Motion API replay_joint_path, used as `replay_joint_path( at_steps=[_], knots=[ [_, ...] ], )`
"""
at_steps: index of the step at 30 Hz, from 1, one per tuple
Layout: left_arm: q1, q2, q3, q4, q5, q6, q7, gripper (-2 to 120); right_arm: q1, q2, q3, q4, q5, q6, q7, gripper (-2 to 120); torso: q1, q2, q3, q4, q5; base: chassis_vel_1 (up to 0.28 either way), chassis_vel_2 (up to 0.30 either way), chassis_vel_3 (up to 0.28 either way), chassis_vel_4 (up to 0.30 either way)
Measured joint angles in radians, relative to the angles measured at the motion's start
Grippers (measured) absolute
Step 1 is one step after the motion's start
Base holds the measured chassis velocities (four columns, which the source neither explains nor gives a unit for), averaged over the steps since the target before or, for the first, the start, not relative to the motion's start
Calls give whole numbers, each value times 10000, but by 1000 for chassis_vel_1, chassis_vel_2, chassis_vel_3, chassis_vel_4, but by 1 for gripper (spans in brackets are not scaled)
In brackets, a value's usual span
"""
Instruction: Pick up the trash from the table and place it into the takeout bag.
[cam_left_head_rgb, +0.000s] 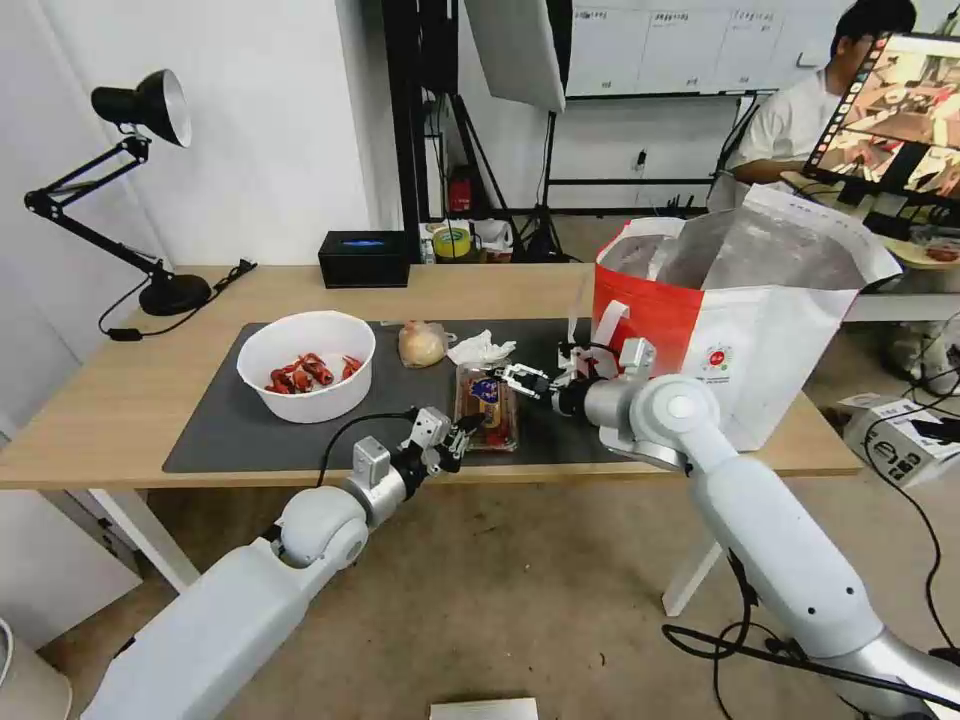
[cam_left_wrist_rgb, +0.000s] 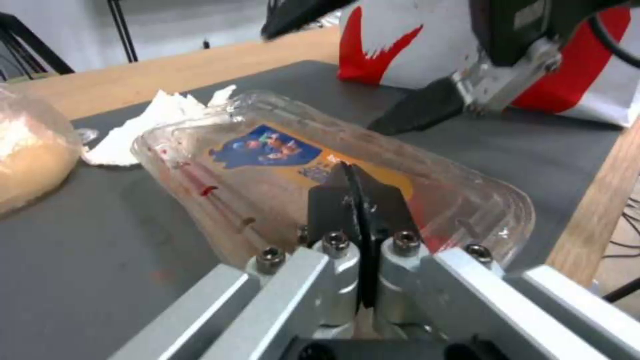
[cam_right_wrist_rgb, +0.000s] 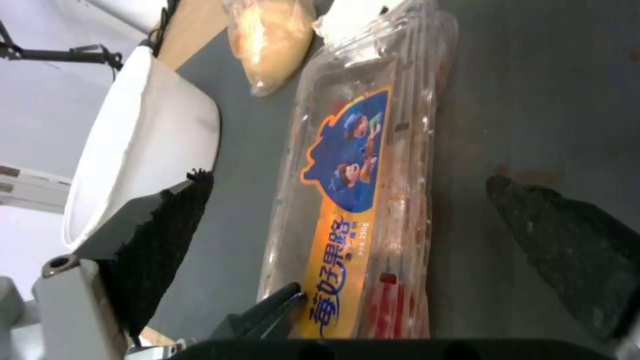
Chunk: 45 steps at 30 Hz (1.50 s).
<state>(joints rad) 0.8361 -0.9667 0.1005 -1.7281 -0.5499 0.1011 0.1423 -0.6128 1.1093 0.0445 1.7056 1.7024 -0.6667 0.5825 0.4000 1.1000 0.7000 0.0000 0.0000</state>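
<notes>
The clear hinged tray (cam_left_head_rgb: 487, 405) with red scraps and a blue-orange label lies on the dark mat (cam_left_head_rgb: 250, 430) of the table (cam_left_head_rgb: 100, 400). My left gripper (cam_left_head_rgb: 462, 432) is shut, its tips (cam_left_wrist_rgb: 360, 195) against the tray's (cam_left_wrist_rgb: 267, 150) near end; a pinched rim cannot be made out. My right gripper (cam_left_head_rgb: 520, 380) is open at the tray's (cam_right_wrist_rgb: 353, 165) far right side, one finger (cam_right_wrist_rgb: 167, 220) on each side. The white bowl (cam_left_head_rgb: 310, 365) of crayfish shells sits left. Beyond the tray lie the small bag with a beige lump (cam_left_head_rgb: 421, 343) and the crumpled tissue (cam_left_head_rgb: 480, 347). The takeout bag (cam_left_head_rgb: 740, 320) stands open at right.
A black box (cam_left_head_rgb: 364, 259) and a black desk lamp (cam_left_head_rgb: 150, 110) stand at the table's back left. The table's front edge runs just below the tray. A monitor (cam_left_head_rgb: 900, 110) and a cardboard box (cam_left_head_rgb: 900, 440) are off to the right.
</notes>
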Motion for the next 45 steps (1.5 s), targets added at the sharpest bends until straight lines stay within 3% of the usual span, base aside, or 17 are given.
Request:
replay_joint_path(
  at_steps=[30, 32, 34, 36, 45],
  knots=[
    [110, 29, -88, -331, -227, -132, -31, 0, 1095, 816, -743, -1579, 296, -555, 194, 97, 0, 0, 0, 0, 0, 0, 0, 0, 0],
    [111, 34, -83, -342, -227, -145, -30, 0, 1117, 835, -770, -1623, 304, -555, 241, 94, 0, 0, 0, 0, 0, 0, 0, 0, 0],
    [142, 55, -90, -390, -228, -170, -30, 0, 1165, 872, -835, -1692, 437, -553, 499, 81, -1, 0, -1, 0, 0, 0, 0, 0, 0],
    [147, 63, -102, -400, -233, -181, -29, 0, 1177, 881, -848, -1718, 510, -552, 588, 78, -1, 0, -1, 0, -1, 0, 0, 0, 0],
    [237, 99, -199, -502, -331, -313, -29, 0, 1281, 836, -949, -1777, 807, -555, 865, 41, -1, 1, -1, 1, 0, 0, 0, 0, 0]
  ],
)
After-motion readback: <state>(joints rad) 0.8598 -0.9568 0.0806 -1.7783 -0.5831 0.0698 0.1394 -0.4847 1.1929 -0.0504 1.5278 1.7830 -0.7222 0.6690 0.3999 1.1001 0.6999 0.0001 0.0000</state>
